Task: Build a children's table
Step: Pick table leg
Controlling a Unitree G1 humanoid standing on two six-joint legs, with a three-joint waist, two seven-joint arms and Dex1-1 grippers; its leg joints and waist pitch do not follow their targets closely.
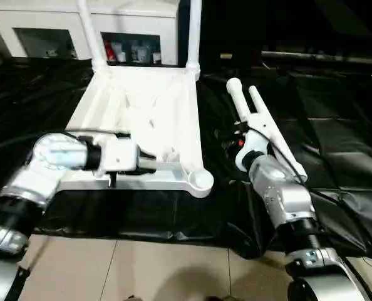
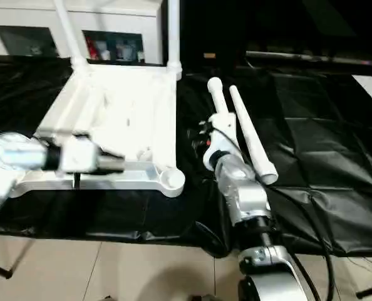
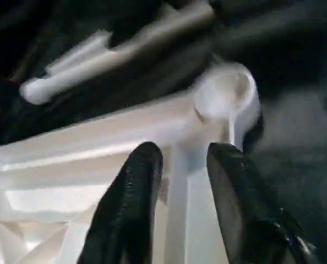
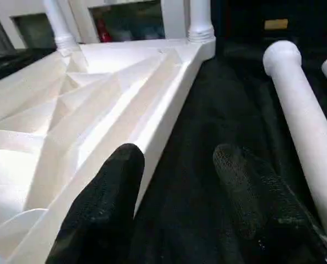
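The upturned table top (image 1: 145, 119) lay ribbed side up on the black sheet (image 1: 336, 125), centre-left of the head view, with two legs (image 1: 193, 31) already standing in its far corner sockets at the top of the frame. Two loose legs (image 1: 261, 119) lay side by side just right of the top, their long axes running from upper left to lower right.

The empty near-right socket (image 1: 201, 180) was what the coming move likely turned on. The right pincer (image 4: 177, 181) was the nearer to the loose legs; it hung over the sheet between the top's right edge and those legs, jaws apart and holding nothing, forearm reaching up from the lower right.

The left pincer (image 3: 177, 181) reached in from the left along the top's near rim, fingers parted astride a rib without visibly clamping it, pointing toward the empty socket.
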